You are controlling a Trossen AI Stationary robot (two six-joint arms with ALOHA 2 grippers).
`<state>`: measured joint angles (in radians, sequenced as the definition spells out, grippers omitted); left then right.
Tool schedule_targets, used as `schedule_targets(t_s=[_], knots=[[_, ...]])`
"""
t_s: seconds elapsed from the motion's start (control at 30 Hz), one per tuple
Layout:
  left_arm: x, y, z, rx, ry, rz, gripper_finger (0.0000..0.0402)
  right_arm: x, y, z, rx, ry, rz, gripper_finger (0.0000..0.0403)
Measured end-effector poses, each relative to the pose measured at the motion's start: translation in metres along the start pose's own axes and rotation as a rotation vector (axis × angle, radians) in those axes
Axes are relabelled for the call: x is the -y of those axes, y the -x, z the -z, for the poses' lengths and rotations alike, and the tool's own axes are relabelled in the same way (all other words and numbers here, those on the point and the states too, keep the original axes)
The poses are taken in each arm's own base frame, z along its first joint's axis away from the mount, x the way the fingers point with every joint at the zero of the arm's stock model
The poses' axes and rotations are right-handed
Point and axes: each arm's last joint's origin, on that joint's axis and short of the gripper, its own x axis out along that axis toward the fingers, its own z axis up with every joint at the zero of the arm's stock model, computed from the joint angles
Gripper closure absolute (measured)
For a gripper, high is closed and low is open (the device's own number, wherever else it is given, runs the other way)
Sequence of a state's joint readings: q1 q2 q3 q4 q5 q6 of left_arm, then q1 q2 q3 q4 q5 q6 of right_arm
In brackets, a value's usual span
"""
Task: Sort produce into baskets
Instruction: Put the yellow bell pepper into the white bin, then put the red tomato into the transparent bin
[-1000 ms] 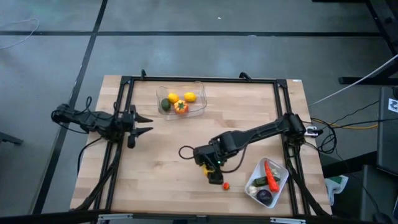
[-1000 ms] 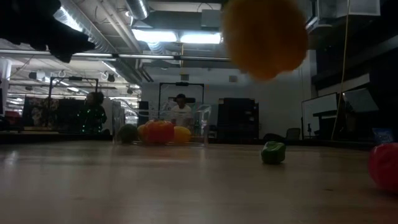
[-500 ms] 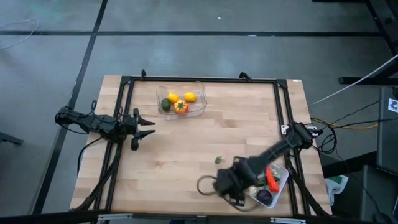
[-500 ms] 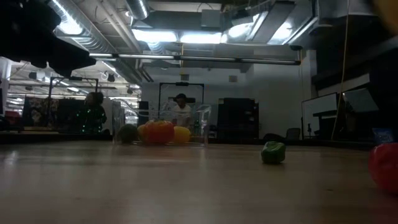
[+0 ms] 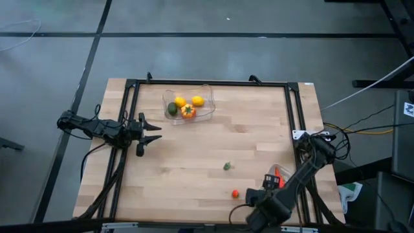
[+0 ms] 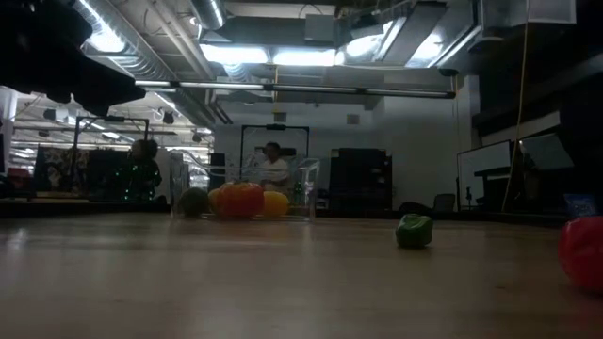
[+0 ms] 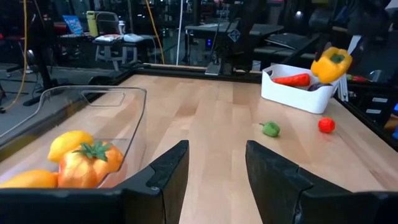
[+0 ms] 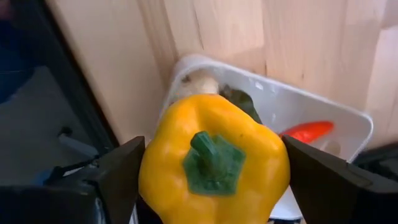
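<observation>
While the right tool (image 8: 214, 171) grips a yellow pepper (image 8: 214, 165), the white tray (image 7: 298, 96) holds a red piece (image 7: 292, 79).

Yellow pepper (image 8: 214, 163), stem up, gripped above the white tray (image 8: 323, 112).

Looks like a robotics lab or workshop — bare concrete floor (image 5: 259, 45), exposed ducts (image 6: 141, 61) and strip lights (image 6: 268, 56) overhead, equipment racks (image 6: 363, 184) at the back, cables (image 5: 362, 129) trailing off a wood bench (image 5: 194, 162), a person (image 6: 273, 169) at a desk.
</observation>
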<state>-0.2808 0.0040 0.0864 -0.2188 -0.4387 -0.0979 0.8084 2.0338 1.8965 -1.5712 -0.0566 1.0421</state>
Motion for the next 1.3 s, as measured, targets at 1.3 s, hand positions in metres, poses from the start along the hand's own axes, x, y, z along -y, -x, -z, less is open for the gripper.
schedule_targets(t_s=[1.3], knots=[[0.0, 0.0, 0.0, 0.0, 0.007, 0.0, 0.0247, 0.001, -0.023, 0.001, -0.019, 0.003, 0.056, 0.003]])
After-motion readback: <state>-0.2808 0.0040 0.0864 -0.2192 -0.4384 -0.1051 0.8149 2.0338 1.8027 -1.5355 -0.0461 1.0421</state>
